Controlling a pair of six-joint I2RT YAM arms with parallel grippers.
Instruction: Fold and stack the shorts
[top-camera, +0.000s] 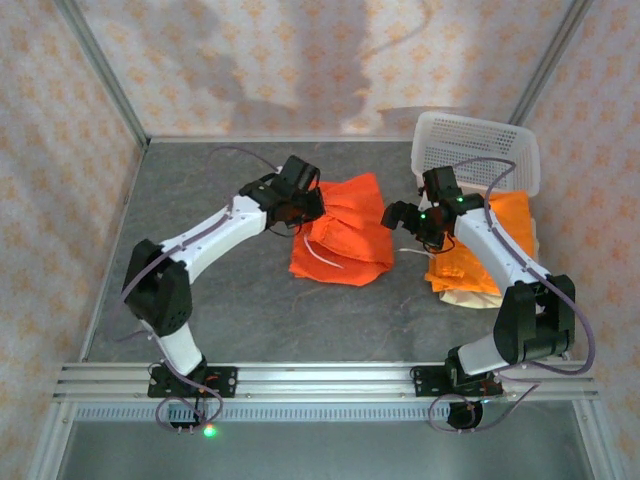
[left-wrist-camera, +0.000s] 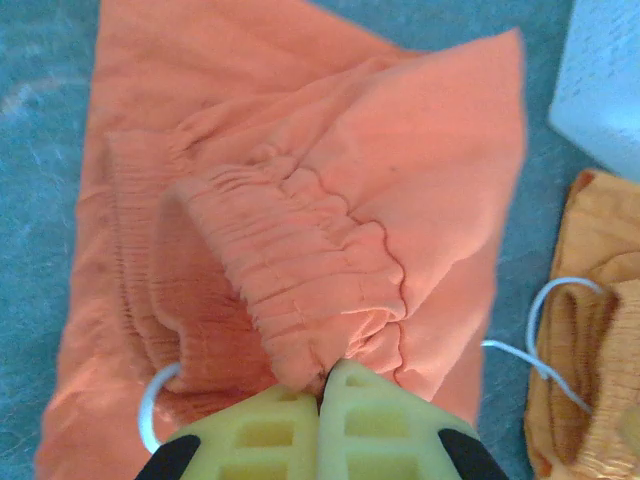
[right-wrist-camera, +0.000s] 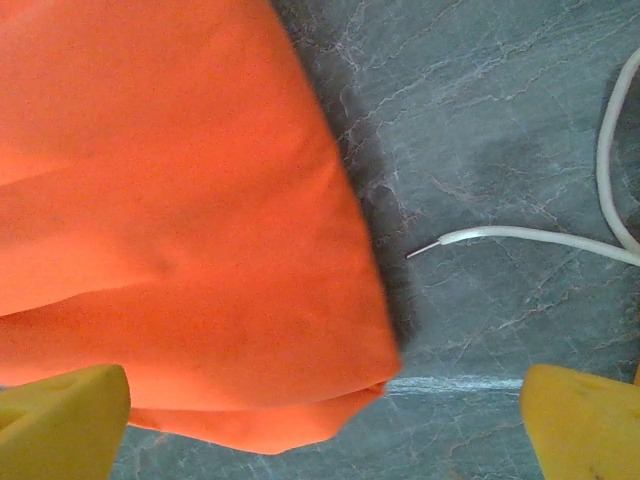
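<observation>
Top external: the orange shorts (top-camera: 340, 235) are lying bunched near the centre of the worktop (top-camera: 220, 170). My left pincer (top-camera: 305, 212) is sitting on their 10 o'clock edge. My right pincer (top-camera: 405, 222) is hovering just off their 3 o'clock edge. A white drawstring (top-camera: 322, 258) is trailing over the cloth toward 7 o'clock. Under my right arm, at 3 o'clock from centre, a stack of shorts (top-camera: 510, 225) is resting, with an orange pair on top and a beige pair (top-camera: 468, 293) peeking out at its 6 o'clock side. The white mesh basket (top-camera: 480, 150) is standing at 1 o'clock, just beyond the stack.

Left wrist: my left pincer (left-wrist-camera: 325, 385) is clenching the gathered waistband (left-wrist-camera: 300, 260) of the orange shorts (left-wrist-camera: 430, 170), fingertips meeting on the cloth. The waistband is bunching up from the tips toward 11 o'clock. The drawstring (left-wrist-camera: 150, 405) is looping at 8 o'clock. The stack of shorts (left-wrist-camera: 590, 330) is showing at 4 o'clock and a corner of the white mesh basket (left-wrist-camera: 605, 80) at 2 o'clock.

Right wrist: my right pincer (right-wrist-camera: 320, 420) is standing released, its fingers (right-wrist-camera: 60, 415) spread wide. A corner of the orange shorts (right-wrist-camera: 170, 200) is lying between them, close to the 7 o'clock finger; I cannot tell whether they are touching. A loose cord (right-wrist-camera: 520, 237) is lying on bare worktop (right-wrist-camera: 480, 100) at 3 o'clock, apart from the cloth.
</observation>
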